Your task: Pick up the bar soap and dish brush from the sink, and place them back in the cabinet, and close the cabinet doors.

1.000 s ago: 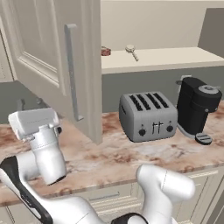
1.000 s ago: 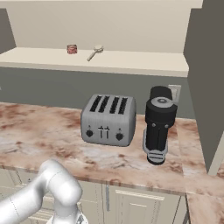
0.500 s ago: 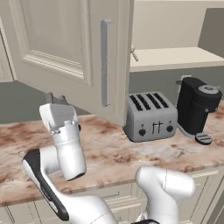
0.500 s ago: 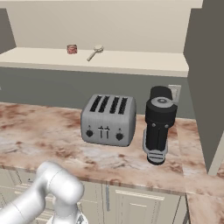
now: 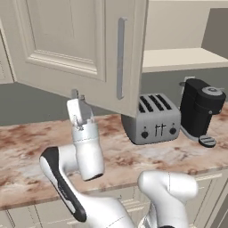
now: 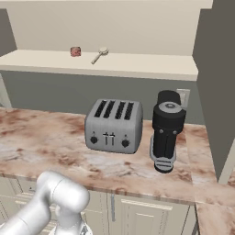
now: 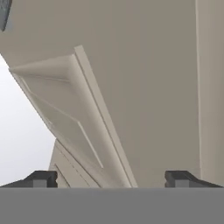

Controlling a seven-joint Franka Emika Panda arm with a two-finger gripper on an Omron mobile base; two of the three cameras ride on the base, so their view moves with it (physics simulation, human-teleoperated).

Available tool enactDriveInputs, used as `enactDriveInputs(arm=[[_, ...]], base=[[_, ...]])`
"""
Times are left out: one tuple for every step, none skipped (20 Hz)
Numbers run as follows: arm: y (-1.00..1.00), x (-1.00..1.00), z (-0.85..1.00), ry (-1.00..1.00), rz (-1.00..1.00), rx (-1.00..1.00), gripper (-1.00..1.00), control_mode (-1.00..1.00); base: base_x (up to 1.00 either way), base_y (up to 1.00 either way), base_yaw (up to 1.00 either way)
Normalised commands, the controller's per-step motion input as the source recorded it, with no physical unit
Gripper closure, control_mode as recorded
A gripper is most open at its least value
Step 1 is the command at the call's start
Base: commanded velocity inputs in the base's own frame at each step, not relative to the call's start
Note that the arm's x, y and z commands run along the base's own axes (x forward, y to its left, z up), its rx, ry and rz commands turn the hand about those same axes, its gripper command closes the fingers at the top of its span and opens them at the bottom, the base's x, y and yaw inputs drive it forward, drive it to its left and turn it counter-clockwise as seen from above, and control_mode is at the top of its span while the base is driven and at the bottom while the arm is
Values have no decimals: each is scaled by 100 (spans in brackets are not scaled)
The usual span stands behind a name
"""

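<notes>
- Against the near face of the left cabinet door (image 5: pixel 75 40), low on its panel, sits the claw (image 5: pixel 76 99), jaws spread wide and holding nothing.
- Door: tall cream slab with raised panel framing and a long silver bar handle (image 5: pixel 120 58); it stands partly swung, screening the left of the cabinet.
- Handling, judged: rigid and hinged, light to swing; a flat push on the panel or a hook on the handle should serve.
- On the cabinet shelf (image 6: pixel 137 69), slightly left of centre, lie the bar soap (image 6: pixel 75 51) and dish brush (image 6: pixel 99 54), just apart.
- Below, on the counter (image 6: pixel 55 142), stand a toaster (image 6: pixel 114 126) and coffee machine (image 6: pixel 167 128).
</notes>
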Motion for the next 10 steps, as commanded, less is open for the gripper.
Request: enactDriveInputs(arm=[[-40,4,4,-2,0,16,-100,-100],[-39,6,8,-2,0,17,-100,-100],[-37,9,12,-1,0,17,-100,-100],[-37,10,11,-1,0,17,-100,-100],[-36,10,11,-1,0,16,-100,-100],[-35,11,11,-1,0,16,-100,-100],[-36,13,11,-1,0,16,-100,-100],[-33,13,11,-1,0,15,-100,-100],[-32,14,14,0,0,15,-100,-100],[-29,14,17,0,0,16,-100,-100]], base=[[0,0,0],[0,0,0],[0,0,0],[0,0,0],[0,0,0],[0,0,0],[0,0,0],[0,0,0],[0,0,0],[0,0,0]])
